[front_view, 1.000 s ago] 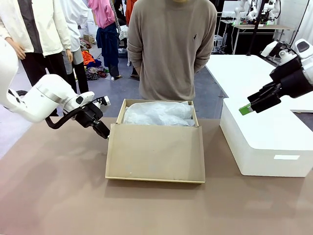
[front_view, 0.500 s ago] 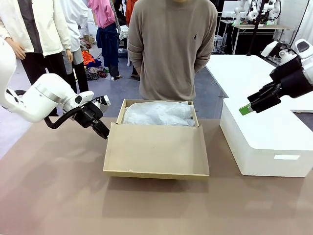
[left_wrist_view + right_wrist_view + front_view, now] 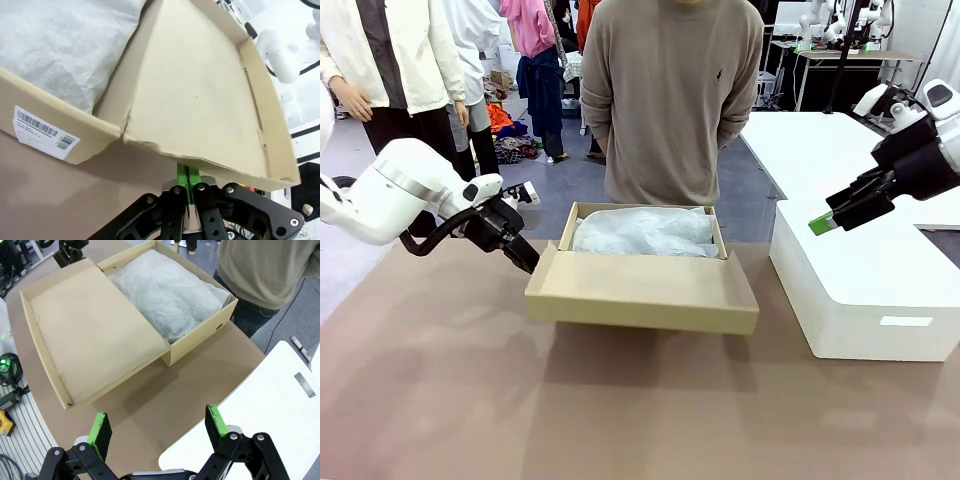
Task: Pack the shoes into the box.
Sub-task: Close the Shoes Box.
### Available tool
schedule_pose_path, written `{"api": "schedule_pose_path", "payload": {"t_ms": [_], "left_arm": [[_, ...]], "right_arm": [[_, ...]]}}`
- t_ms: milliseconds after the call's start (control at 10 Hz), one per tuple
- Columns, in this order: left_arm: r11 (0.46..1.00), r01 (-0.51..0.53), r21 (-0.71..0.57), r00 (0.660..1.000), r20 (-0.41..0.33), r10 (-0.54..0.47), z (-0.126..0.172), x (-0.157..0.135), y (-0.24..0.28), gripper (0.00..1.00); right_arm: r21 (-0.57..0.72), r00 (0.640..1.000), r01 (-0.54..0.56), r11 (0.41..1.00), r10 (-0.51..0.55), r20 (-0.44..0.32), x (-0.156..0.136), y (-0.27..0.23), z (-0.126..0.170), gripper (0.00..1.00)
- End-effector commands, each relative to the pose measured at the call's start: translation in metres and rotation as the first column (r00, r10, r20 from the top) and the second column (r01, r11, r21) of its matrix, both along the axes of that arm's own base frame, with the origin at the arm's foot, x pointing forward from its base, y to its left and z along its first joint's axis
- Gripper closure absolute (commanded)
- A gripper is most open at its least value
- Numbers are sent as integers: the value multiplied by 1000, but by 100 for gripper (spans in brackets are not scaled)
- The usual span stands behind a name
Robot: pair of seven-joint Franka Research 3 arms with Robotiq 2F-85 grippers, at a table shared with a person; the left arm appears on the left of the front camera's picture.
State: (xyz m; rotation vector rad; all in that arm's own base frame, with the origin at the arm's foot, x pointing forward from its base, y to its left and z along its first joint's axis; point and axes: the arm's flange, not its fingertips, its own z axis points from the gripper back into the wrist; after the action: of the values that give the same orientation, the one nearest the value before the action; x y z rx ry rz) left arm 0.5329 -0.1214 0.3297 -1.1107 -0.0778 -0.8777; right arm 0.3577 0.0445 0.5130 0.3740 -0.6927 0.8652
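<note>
The box [image 3: 642,252] is seen mid-counter [image 3: 440,400], in front of a person, lined with white tissue [image 3: 645,230]. Its flap lid [image 3: 642,290] is raised off the counter by the left pincer [image 3: 527,262], whose fingers are pressed together under the lid's left edge. The right pincer [image 3: 835,215] is held wide open above the white box [image 3: 865,285], gripping nothing.

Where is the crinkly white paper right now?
In the front view the white tissue paper fills the cardboard box mid-table, behind the raised lid, just before the person.
</note>
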Motion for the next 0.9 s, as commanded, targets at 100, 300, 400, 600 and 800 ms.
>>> {"api": "schedule_pose_path", "payload": {"t_ms": [100, 300, 400, 600, 800], "left_arm": [[998, -51, -37, 998, 45, 53, 20, -13, 0, 100], [997, -68, -47, 992, 99, 73, 39, -11, -1, 100], [996, -83, -41, 987, 137, 87, 51, -8, -1, 100], [993, -118, -25, 974, 192, 121, 68, -3, -3, 100], [983, -177, 49, 950, 270, 158, 87, 6, -6, 100]], "right_arm": [[19, 1000, -25, 1000, 25, 17, 3, -2, -1, 0], [19, 1000, -25, 1000, 25, 17, 3, -2, -1, 0], [19, 1000, -25, 1000, 25, 17, 3, -2, -1, 0], [19, 1000, -25, 1000, 25, 17, 3, -2, -1, 0], [19, 1000, -25, 1000, 25, 17, 3, -2, -1, 0]]}}
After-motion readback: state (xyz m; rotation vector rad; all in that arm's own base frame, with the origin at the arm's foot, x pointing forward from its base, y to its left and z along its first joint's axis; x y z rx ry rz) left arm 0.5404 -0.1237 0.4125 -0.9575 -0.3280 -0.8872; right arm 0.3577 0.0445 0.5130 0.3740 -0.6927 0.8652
